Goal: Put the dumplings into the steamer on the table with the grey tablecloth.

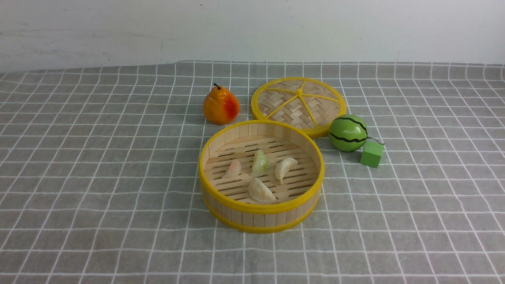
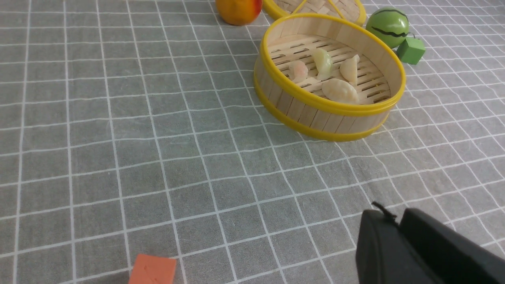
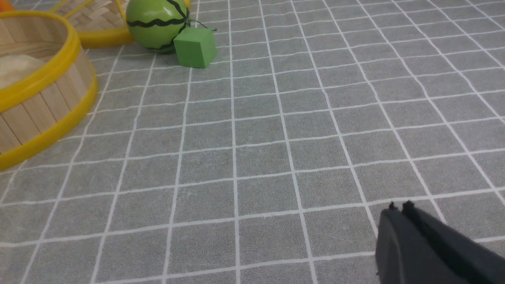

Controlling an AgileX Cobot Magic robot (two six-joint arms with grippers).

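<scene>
Left gripper (image 2: 390,215): dark fingertips show above the cloth in the left wrist camera, close together.
Right gripper (image 3: 401,209): fingers pressed together above the grey tablecloth (image 3: 260,157), nothing seen between them.
Dumplings (image 1: 261,191): four lie apart on the slatted floor inside the steamer (image 1: 254,219), near the center of my front frame; one is pinkish, one greenish and two cream.
Steamer: sits uncovered on the cloth-covered tabletop (image 1: 394,236), its yellow rim facing up.
Woven lid (image 1: 280,94): lies flat just behind the steamer, upper center of the front frame.
Pear (image 1: 221,106): orange and red, stands upright at upper center, left of the lid.
Watermelon (image 1: 348,133): striped, rests right of center beside the lid.
Green cube (image 1: 371,154): sits just beside the watermelon, right of center.
Orange-red block (image 2: 152,270): appears only in the left wrist camera, partly cut off.
</scene>
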